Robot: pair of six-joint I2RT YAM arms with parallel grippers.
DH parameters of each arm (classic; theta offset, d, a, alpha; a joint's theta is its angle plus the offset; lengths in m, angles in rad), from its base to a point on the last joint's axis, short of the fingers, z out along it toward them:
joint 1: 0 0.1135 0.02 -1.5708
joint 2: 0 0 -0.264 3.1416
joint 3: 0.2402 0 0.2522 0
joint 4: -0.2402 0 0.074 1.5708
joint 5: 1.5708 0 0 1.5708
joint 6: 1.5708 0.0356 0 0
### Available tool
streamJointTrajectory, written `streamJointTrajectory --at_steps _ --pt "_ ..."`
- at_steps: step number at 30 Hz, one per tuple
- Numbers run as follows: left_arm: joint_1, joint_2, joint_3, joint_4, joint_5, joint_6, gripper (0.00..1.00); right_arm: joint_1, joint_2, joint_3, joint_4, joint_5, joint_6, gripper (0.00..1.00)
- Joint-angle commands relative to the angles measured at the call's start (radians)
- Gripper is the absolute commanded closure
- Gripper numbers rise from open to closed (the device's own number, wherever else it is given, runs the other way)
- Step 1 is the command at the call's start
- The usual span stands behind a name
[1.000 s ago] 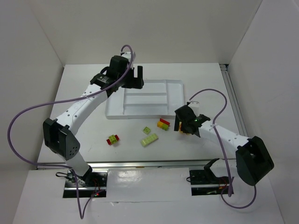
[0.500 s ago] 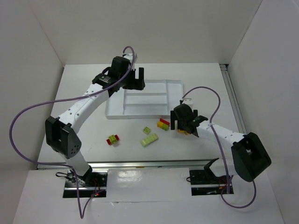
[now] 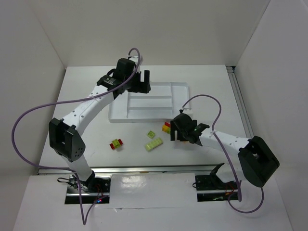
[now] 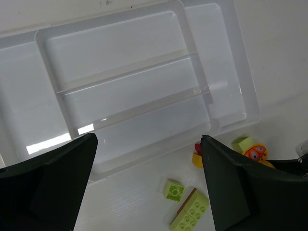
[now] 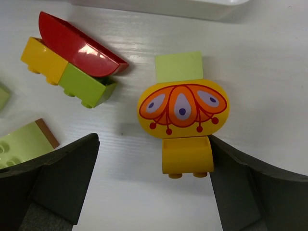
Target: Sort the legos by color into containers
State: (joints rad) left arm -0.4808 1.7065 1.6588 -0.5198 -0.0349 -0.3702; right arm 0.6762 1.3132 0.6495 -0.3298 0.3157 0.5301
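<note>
The white tray lies at mid-table, its compartments holding nothing. My left gripper hovers open over the tray's left end. Loose legos lie in front of it: a red-yellow-green stack, a small green brick, a long green brick. My right gripper is open and low beside a red, yellow and green stack. Between its fingers lies a yellow piece with an orange flower print, close against the right finger.
White walls close in the table at the back and both sides. Purple cables loop off both arms. The long green brick lies just left of my right gripper's left finger. The tray's near rim is right behind the flower piece.
My right arm has swung left and forward, bringing its gripper down around the flower piece by the red-yellow stack. The left arm has barely shifted.
</note>
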Motion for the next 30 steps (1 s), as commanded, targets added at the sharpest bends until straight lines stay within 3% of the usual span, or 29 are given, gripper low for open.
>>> streamJointTrajectory --at_steps 1,3,5,9,12,15,17,20,22,25,30 --pt "0.002 0.015 0.041 0.012 0.027 -0.006 0.00 0.019 0.014 0.007 -0.051 0.085 0.071 0.07" --pt "0.002 0.024 0.041 0.012 0.036 -0.006 0.00 0.019 0.023 0.018 -0.051 0.106 0.089 0.11" --pt "0.002 0.024 0.041 0.012 0.036 -0.006 0.00 0.028 0.032 0.030 -0.081 0.131 0.132 0.25" --pt "0.002 0.035 0.050 0.012 0.036 -0.006 0.00 0.028 0.032 0.030 -0.092 0.154 0.168 0.42" --pt "0.002 0.035 0.050 0.012 0.046 -0.006 0.00 0.028 0.023 0.030 -0.104 0.178 0.180 0.49" --pt "0.002 0.035 0.050 0.012 0.046 -0.006 0.00 0.028 -0.006 0.030 -0.113 0.187 0.170 0.67" --pt "0.002 0.035 0.039 0.012 0.035 -0.006 0.00 0.042 -0.034 0.041 -0.133 0.187 0.160 0.74" --pt "0.002 0.076 0.061 -0.023 0.009 0.005 0.00 0.074 -0.144 0.052 -0.143 0.214 0.140 0.74" --pt "0.011 0.132 0.163 -0.134 0.022 0.017 0.00 0.074 -0.251 0.062 -0.143 0.174 0.075 0.77" --pt "0.011 0.176 0.202 -0.160 0.120 0.031 0.00 0.074 -0.406 0.073 -0.094 0.049 -0.043 0.79" --pt "0.021 0.202 0.187 -0.187 0.508 0.062 0.00 0.086 -0.583 0.035 -0.019 -0.108 -0.157 0.78"
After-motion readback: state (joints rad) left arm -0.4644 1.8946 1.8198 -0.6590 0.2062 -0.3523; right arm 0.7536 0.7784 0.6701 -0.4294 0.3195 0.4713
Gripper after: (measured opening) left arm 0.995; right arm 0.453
